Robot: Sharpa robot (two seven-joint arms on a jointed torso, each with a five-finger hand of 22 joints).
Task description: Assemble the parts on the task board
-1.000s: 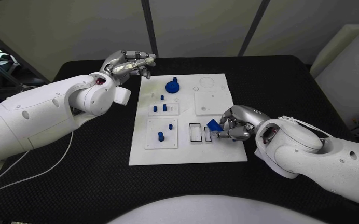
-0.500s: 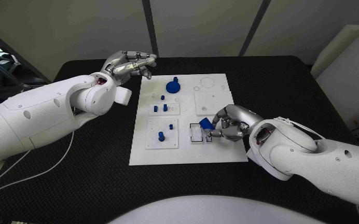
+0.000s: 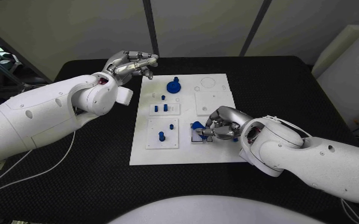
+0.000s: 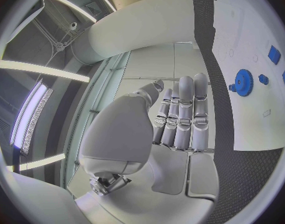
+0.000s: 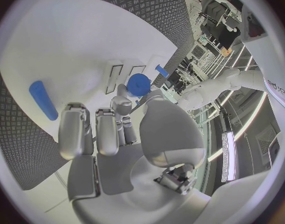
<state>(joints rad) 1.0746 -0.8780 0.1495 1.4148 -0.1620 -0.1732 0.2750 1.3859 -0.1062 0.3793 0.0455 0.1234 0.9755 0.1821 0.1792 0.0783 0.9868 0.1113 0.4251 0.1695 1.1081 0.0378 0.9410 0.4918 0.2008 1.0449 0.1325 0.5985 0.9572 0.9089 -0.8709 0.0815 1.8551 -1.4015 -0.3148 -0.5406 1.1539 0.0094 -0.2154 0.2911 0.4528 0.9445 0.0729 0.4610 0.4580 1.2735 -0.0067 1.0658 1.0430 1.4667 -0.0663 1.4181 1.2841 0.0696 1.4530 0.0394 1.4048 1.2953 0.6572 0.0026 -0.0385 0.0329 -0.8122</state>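
The white task board [image 3: 187,151] lies mid-table. My right hand [image 3: 223,123] pinches a small blue piece [image 3: 197,126] just above the two narrow slots [image 3: 196,134] near the board's front. In the right wrist view the blue piece [image 5: 140,83] sits at the fingertips [image 5: 122,91] beside the slots [image 5: 114,76], and a blue bar [image 5: 43,100] lies flat on the board. My left hand [image 3: 132,64] hovers off the board's far left corner, fingers curled, holding nothing. A blue gear [image 3: 174,86] stands at the board's far side, seen also as the gear [image 4: 243,78] in the left wrist view.
Small blue pegs stand in a little plate [image 3: 162,109] at the board's left middle, and more in the plate [image 3: 162,134] nearer the front. A raised white square [image 3: 210,101] sits right of them. Black table [image 3: 90,167] surrounds the board.
My right hand has carried the blue piece leftward, from just right of the narrow slots to over them. The left hand has stayed put.
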